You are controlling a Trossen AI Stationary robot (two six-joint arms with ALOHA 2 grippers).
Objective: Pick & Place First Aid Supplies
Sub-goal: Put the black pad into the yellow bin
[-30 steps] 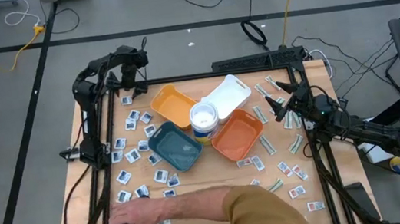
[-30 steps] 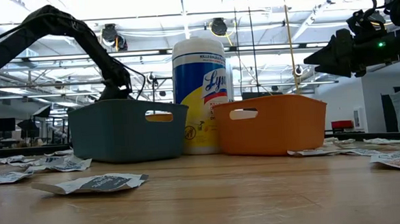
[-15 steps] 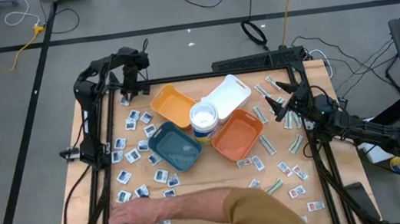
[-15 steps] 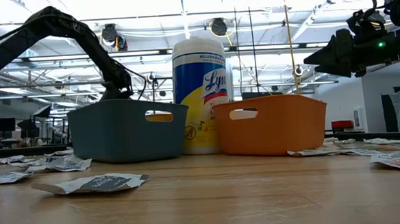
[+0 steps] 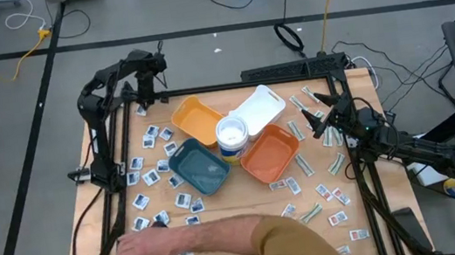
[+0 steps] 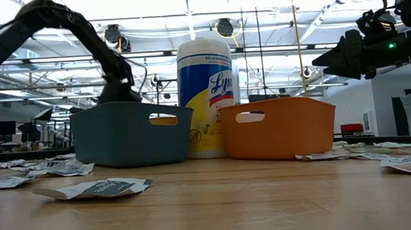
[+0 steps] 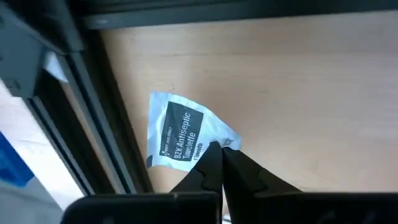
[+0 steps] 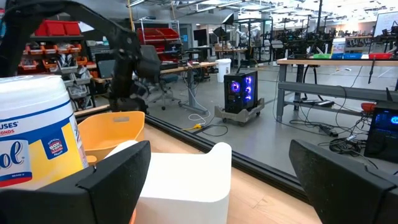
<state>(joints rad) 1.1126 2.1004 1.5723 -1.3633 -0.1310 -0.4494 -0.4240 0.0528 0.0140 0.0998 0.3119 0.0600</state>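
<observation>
**Now: L claw pinched on towelette corner, far-left bench; bins lie toward centre**

L claw (image 7: 221, 163) is closed tight on one corner of an antiseptic towelette packet (image 7: 180, 134). Wrist view: fingertips meet at the crumpled corner; rest of the packet fans away from the claw, label side up, dark panel w/ white print. Looks lifted or part-lifted off the bench (image 7: 298, 81), but I can't tell for sure whether its far edge touches the wood. Black frame rail (image 7: 93, 124) runs just beside the packet.

High view: L claw (image 5: 145, 92) sits at the far-left corner of the bench, by the frame. The four bins cluster at centre, round the white wipes tub (image 5: 231, 132): yellow bin (image 5: 195, 120) nearest the L claw, blue bin (image 5: 200, 166) nearer the front, white bin (image 5: 258, 107) and orange bin (image 5: 270, 153) on the R side of the tub.

Key relation: packet hangs from the claw by one corner, so its long axis trails away from the fingertips. Judgement: any drop-off is a carry inward toward centre; which bin this type belongs in I can't tell. Corner grip is thin; packet could swing or slip in transit.

R claw (image 5: 322, 123) hovers wide open, empty, over the green-white strips (image 5: 312, 116) at the R edge, well apart from the held packet. L arm is plainly the one for this item.

A person's hand (image 5: 150, 243) and sleeve reach across the front edge among the loose packets (image 5: 151, 136) — well apart from the L claw.
</observation>
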